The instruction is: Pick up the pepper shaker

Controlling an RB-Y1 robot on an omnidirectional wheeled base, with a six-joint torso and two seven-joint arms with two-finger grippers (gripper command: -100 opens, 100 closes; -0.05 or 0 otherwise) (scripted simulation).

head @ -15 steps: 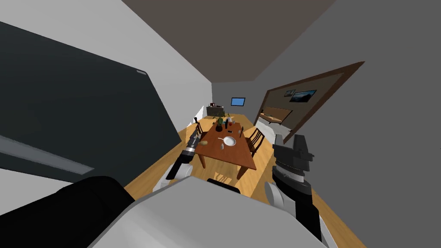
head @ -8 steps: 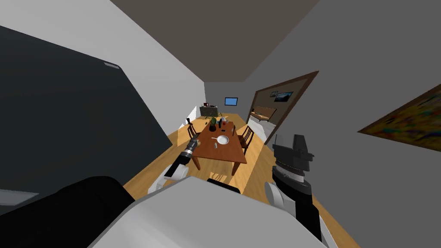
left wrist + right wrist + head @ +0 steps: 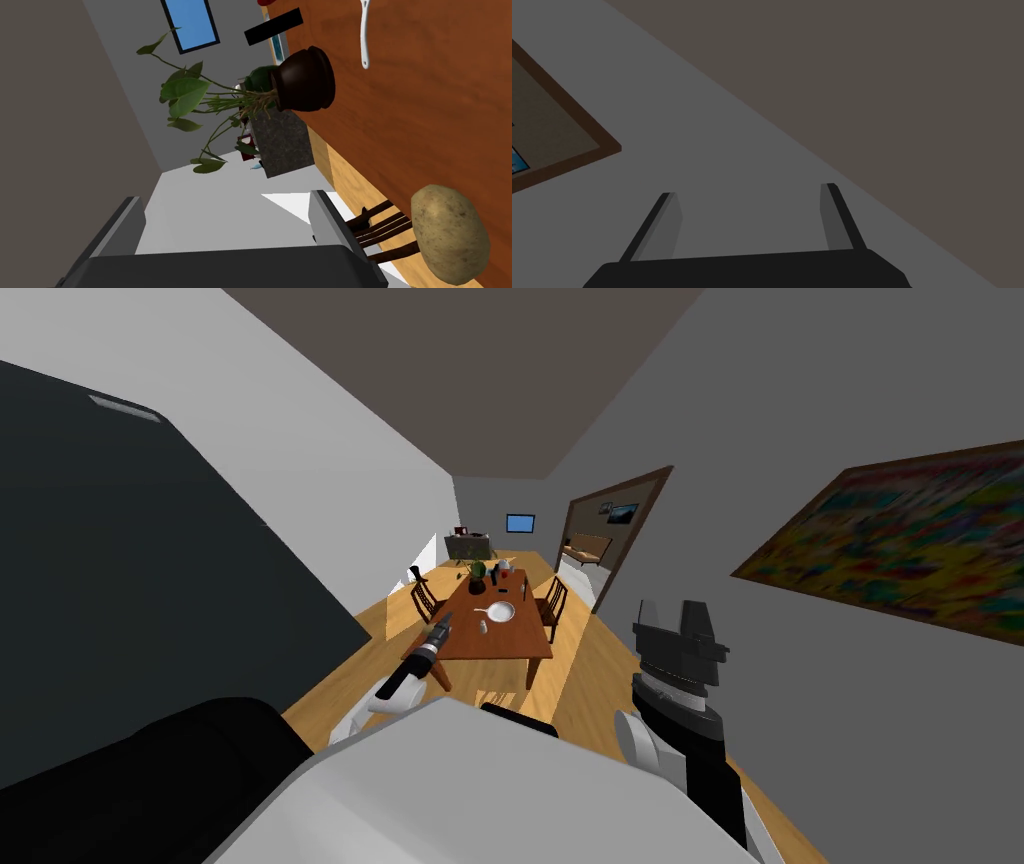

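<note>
A small pale grey shaker (image 3: 483, 626) stands on the brown table (image 3: 500, 640), just beside a white pan (image 3: 501, 611). My left gripper (image 3: 441, 631) reaches out to the table's near left corner, well short of the shaker. In the left wrist view the left gripper (image 3: 227, 220) is open and holds nothing; a potato (image 3: 450, 235) lies near one finger on the table (image 3: 430, 110). My right gripper (image 3: 672, 610) is raised at my right side, and its wrist view shows the right gripper (image 3: 749, 215) open and empty.
On the table stand a dark plant pot (image 3: 305, 80) with trailing leaves, a red thing (image 3: 492, 576) and dark bottles. Chairs (image 3: 548, 606) flank the table. A dark cabinet (image 3: 150, 588) stands close on my left, a doorway (image 3: 610, 538) and a painting (image 3: 890, 548) on the right wall.
My whole view has swung: the table has slid left and grown smaller, and the painting has come into sight. The left gripper now sits at the table's near corner. Neither gripper's fingers changed.
</note>
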